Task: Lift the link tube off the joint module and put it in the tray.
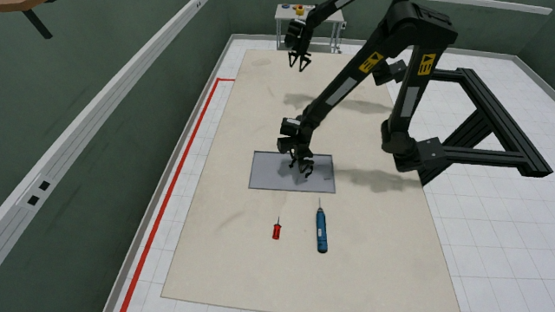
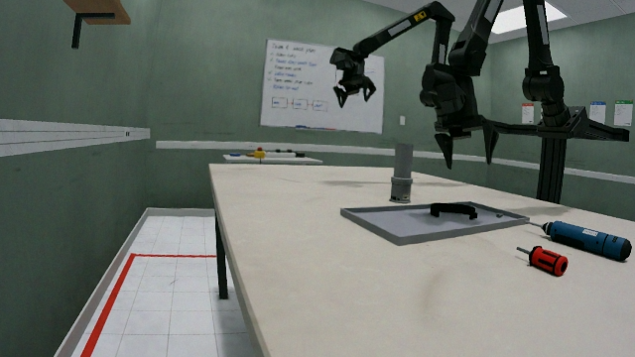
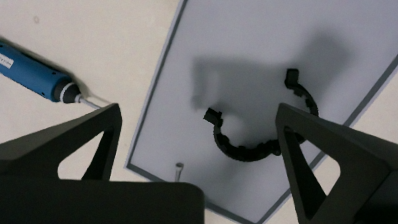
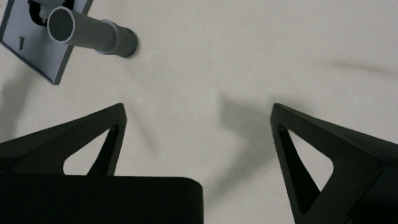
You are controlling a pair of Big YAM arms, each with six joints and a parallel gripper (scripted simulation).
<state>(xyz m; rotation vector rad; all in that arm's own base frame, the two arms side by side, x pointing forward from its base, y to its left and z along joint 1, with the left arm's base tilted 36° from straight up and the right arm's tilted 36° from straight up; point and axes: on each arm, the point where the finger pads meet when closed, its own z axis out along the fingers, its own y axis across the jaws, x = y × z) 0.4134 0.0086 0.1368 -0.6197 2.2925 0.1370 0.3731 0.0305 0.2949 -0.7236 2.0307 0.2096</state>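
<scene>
Here we are with both claws spread wide and holding nothing! Our left claw (image 1: 301,168) (image 2: 468,164) (image 3: 198,111) hangs over the tray (image 1: 260,183) (image 2: 397,239) (image 3: 142,120) (image 4: 56,79), and below it, inside the rim, lies the black curved clamp (image 2: 453,209) (image 3: 245,152), with a small screw (image 2: 499,215) (image 3: 179,171) (image 4: 21,43) near one corner.

And the link tube (image 2: 403,161) (image 4: 82,30)? It stands upright on the joint module (image 2: 400,190) (image 4: 122,41), on the tabletop just outside the tray, beyond our left claw and off to one side of our right claw (image 1: 299,65) (image 2: 354,99) (image 4: 198,105). The module seems to carry the tube by a seated fit; with nothing fixing that base down, we judge one claw should steady the module while the other draws the tube straight up.

Watch the clutter: the clamp takes up tray space where the tube might land. The blue electric screwdriver (image 1: 321,231) (image 2: 587,239) (image 3: 32,72) and red screwdriver (image 1: 277,231) (image 2: 548,261) lie outside the tray, away from the lift.
</scene>
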